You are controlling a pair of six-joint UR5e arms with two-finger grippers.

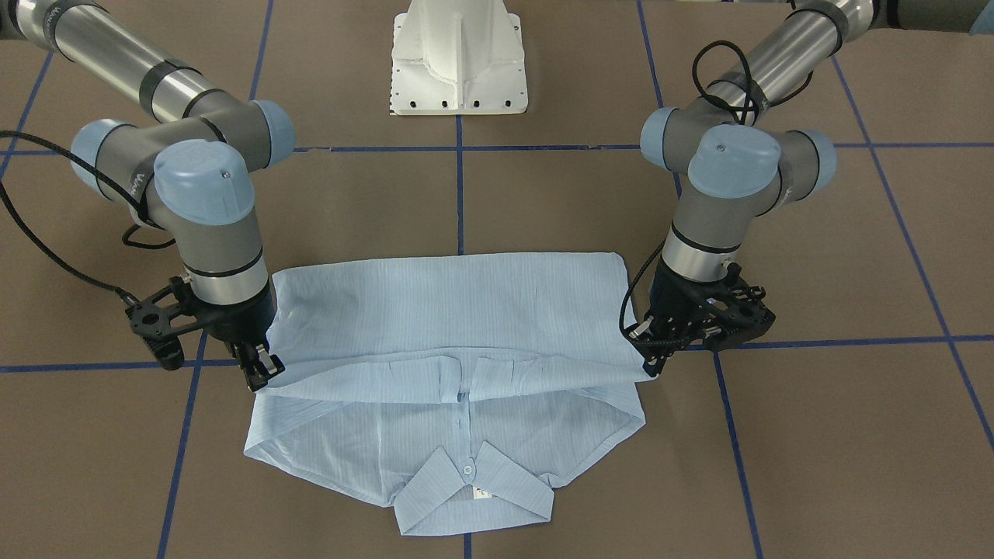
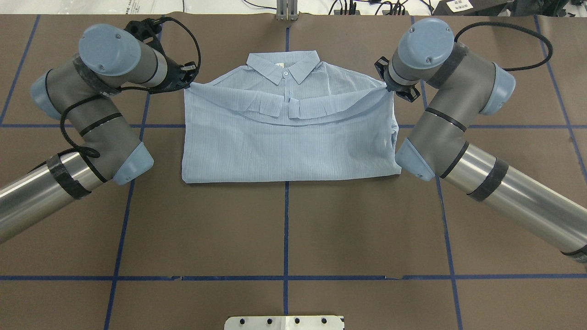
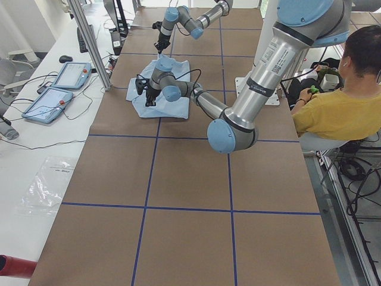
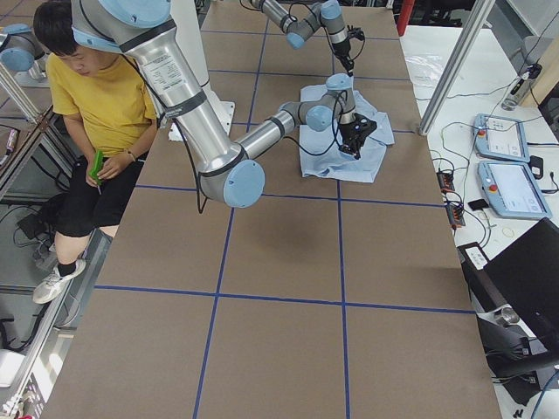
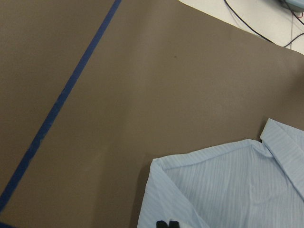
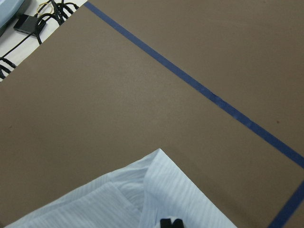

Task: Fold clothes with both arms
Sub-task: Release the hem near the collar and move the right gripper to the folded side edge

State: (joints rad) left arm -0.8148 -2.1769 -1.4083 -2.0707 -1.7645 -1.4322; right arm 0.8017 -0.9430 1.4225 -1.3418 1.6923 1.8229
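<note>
- Thin light-blue striped button-up shirt (image 1: 450, 310) lies centre frame on brown table (image 1: 815, 435); folded half's raised edge sags above pointed collar (image 1: 466, 497), bottom centre.
- Left gripper (image 1: 651, 363), frame right: wrist tilted, fingers pinching fold's corner.
- Right gripper (image 1: 262, 366), frame left: likewise, pinching opposite corner.

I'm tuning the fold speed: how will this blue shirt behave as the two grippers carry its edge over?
Probably very floppy: the held edge of the shirt sags in a curve between the left gripper and right gripper. Likely light, since the fabric looks thin and wrinkly. It may bunch rather than keep a straight line.
</note>
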